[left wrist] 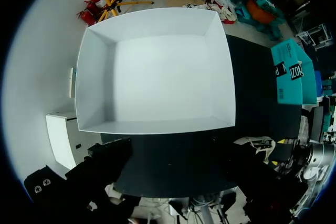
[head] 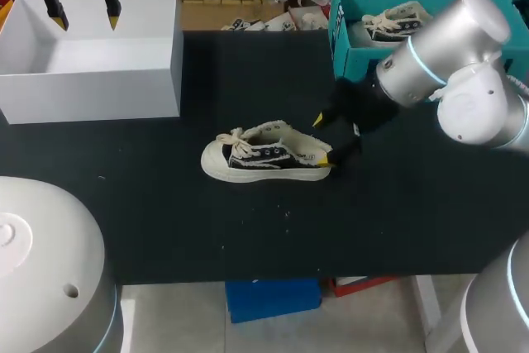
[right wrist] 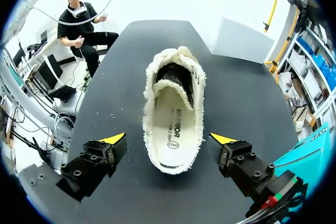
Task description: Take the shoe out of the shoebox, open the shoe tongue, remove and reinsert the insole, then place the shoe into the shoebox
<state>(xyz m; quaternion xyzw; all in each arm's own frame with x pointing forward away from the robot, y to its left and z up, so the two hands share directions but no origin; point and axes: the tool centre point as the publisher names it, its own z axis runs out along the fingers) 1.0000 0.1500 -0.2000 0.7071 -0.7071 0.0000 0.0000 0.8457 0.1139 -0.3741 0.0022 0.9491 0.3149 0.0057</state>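
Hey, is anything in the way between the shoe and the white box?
Nothing on the table between the shoe and the white box. The left pincer hangs open above the box, though.

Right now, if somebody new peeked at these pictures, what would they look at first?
Probably the little black-and-cream shoe lying alone in the middle of the black table, with my right claw open around its heel, not touching it. Next, the big empty white shoebox at the table's far left corner, my left claw hanging open above it. A teal box at the far right holds another shoe.
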